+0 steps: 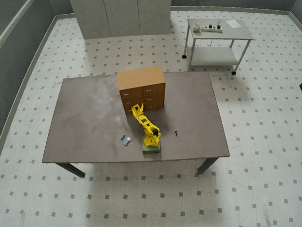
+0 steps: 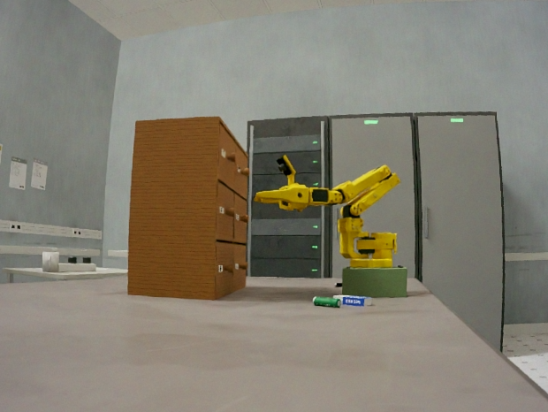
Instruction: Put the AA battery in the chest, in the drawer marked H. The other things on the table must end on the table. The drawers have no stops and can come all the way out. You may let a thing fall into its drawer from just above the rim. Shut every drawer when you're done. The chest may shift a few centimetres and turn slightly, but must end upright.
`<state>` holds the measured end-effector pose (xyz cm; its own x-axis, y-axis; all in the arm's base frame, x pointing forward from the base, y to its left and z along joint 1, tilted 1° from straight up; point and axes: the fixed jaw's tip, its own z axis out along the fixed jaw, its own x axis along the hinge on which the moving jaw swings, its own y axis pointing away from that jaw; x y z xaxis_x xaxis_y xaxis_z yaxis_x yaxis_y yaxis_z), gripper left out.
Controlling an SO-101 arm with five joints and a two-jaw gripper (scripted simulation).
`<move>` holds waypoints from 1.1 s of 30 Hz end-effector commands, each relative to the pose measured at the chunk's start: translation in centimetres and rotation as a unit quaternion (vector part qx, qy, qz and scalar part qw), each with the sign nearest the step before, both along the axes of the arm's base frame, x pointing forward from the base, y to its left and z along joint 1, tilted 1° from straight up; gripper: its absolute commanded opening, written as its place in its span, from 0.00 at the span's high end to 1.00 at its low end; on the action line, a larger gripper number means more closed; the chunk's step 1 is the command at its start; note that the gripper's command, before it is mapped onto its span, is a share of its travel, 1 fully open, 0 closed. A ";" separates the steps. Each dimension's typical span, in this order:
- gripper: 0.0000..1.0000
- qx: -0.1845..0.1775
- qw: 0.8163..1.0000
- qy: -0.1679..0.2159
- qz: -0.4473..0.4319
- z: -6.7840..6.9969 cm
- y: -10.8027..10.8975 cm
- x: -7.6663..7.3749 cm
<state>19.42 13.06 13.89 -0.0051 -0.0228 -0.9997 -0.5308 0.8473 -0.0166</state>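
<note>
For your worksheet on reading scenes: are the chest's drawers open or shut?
Shut. In the exterior view every drawer front on the chest sits flush, only knobs protruding. The gripper hovers before them, fingers apart, empty.

looks like a lab or server room: grey tall cabinets [image 2: 456, 212] with green status lights, open equipment rack [image 2: 285, 146] beside them, tiled floor [image 1: 151, 195], wheeled cart [image 1: 240, 32] carrying a power strip [image 1: 211, 29], wall notices [image 2: 26, 173], plain work table [image 1: 80, 117].
</note>
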 end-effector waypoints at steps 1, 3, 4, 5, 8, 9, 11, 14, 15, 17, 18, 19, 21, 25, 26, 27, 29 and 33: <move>0.50 0.009 1.000 -0.006 0.003 0.5 0.2 0.0; 0.50 0.010 1.000 -0.006 0.003 0.4 0.2 0.1; 0.50 0.010 1.000 -0.006 0.003 0.2 0.3 0.1; 0.50 0.010 1.000 -0.006 0.003 0.1 0.3 0.2; 0.50 0.010 1.000 -0.007 0.003 -0.3 0.4 0.3; 0.50 0.010 1.000 -0.007 0.003 -0.4 0.4 0.4; 0.50 0.011 1.000 -0.008 0.003 -0.7 0.5 0.4; 0.50 0.011 1.000 -0.009 0.003 -1.1 0.5 0.5; 0.50 0.008 1.000 -0.003 0.003 -1.5 0.5 0.5; 0.50 0.006 1.000 0.000 0.003 -1.6 0.5 0.5; 0.50 0.006 1.000 0.000 0.003 -1.6 0.5 0.5; 0.50 0.006 1.000 0.000 0.003 -1.6 0.5 0.5; 0.50 0.006 1.000 0.000 0.003 -1.6 0.5 0.5; 0.50 0.006 1.000 0.000 0.003 -1.6 0.5 0.5; 0.50 0.006 1.000 0.000 0.003 -1.6 0.5 0.5; 0.50 0.006 1.000 0.000 0.003 -1.6 0.5 0.5; 0.50 0.006 1.000 0.000 0.003 -1.6 0.5 0.5; 0.50 0.006 1.000 0.000 0.003 -1.6 0.5 0.5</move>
